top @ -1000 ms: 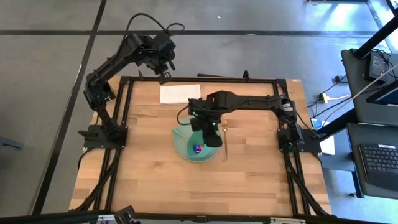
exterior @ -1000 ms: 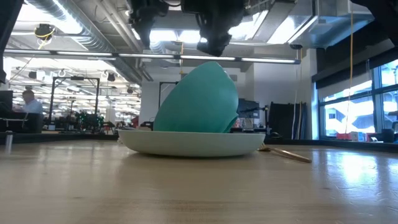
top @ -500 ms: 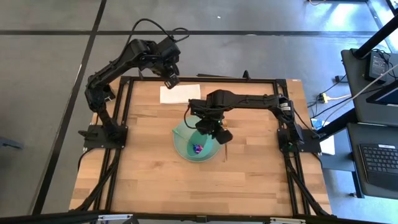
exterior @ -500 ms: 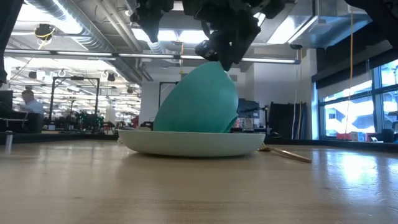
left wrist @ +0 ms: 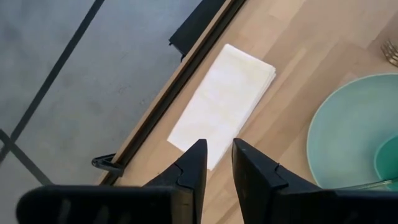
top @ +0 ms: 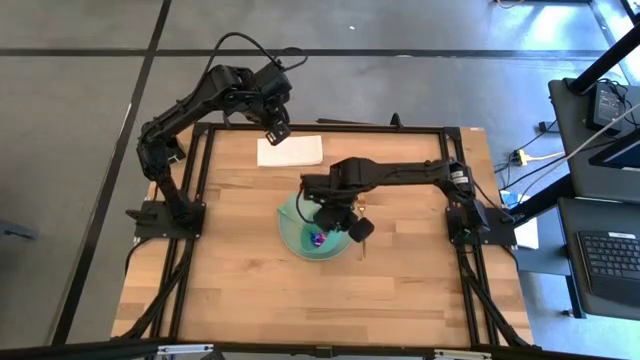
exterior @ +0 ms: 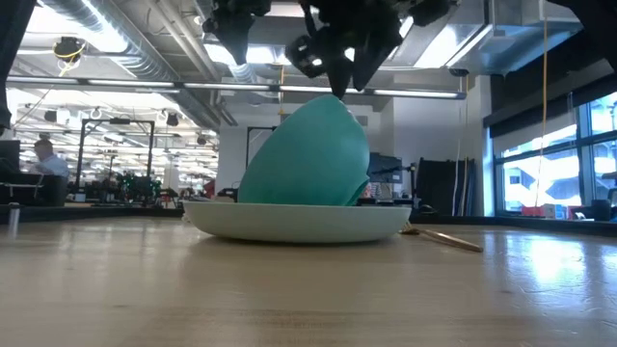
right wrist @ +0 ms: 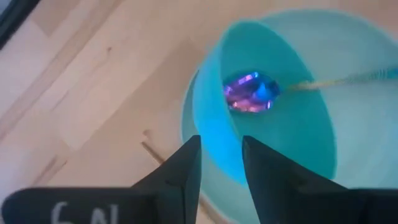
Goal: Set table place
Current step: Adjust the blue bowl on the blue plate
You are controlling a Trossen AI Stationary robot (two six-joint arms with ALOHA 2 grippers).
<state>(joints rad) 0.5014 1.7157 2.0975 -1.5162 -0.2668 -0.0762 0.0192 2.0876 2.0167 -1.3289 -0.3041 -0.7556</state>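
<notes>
A teal bowl (exterior: 304,154) lies tipped on its side on the pale green plate (exterior: 289,220), near the table's middle (top: 290,228). The spoon's purple head (right wrist: 249,93) lies inside the bowl. The gold fork (exterior: 448,238) lies on the wood to the right of the plate. My right gripper (right wrist: 221,152) is open just above the bowl's raised rim (right wrist: 202,127), one finger on either side of it. My left gripper (left wrist: 219,149) hovers over a white napkin (left wrist: 221,102) at the far edge, with a narrow gap between its fingers. My right gripper comes at the bowl's raised rim (exterior: 335,96) from above, pointing down, with the rim in line with the gap between its fingers. I cannot tell whether a finger touches the rim. The bowl stays tipped on the plate.
The black frame rail (left wrist: 186,81) runs along the far edge right beside the napkin. Bare wood (top: 300,300) lies between the plate and the near edge.
My left gripper has gone from beyond the far rail toward the table's right and near, and now stands over the napkin. My right gripper has turned about its wrist and shifted a little toward the right and near edges above the bowl. The bowl and plate have stayed put.
</notes>
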